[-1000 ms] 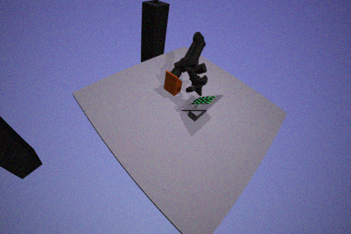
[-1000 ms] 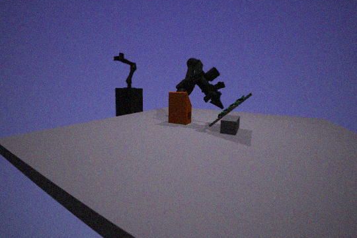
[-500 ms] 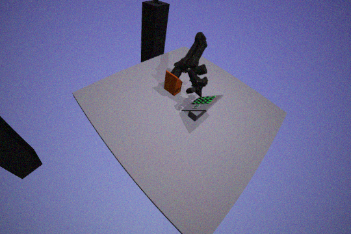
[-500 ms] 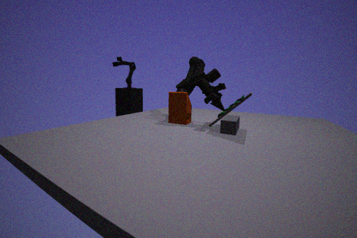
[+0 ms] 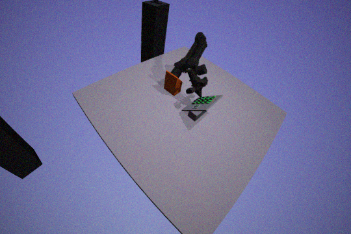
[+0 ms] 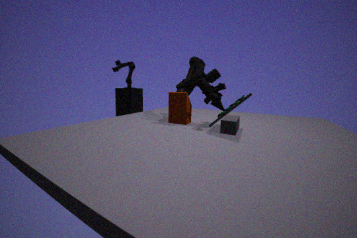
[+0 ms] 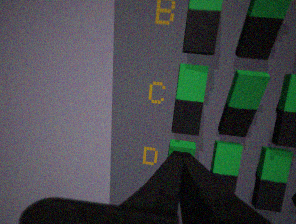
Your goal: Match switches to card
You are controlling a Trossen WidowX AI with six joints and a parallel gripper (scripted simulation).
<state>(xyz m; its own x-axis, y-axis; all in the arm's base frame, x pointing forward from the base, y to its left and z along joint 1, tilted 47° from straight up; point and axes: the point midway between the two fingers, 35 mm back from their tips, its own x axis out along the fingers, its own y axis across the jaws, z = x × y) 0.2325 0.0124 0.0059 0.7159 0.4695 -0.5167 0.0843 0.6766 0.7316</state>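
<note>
End effector (image 7: 184,159) pressed together, pinching nothing, tip on the first switch of row D (image 7: 182,148), over its dark half (only the green half shows). Row C's first switch (image 7: 190,99) sits just beyond it. Panel (image 6: 231,109) is tilted, propped on a dark block (image 6: 229,125) on the worktop (image 6: 185,174). Orange box (image 6: 179,108) stands beside the arm. Card can't be made out.
</note>
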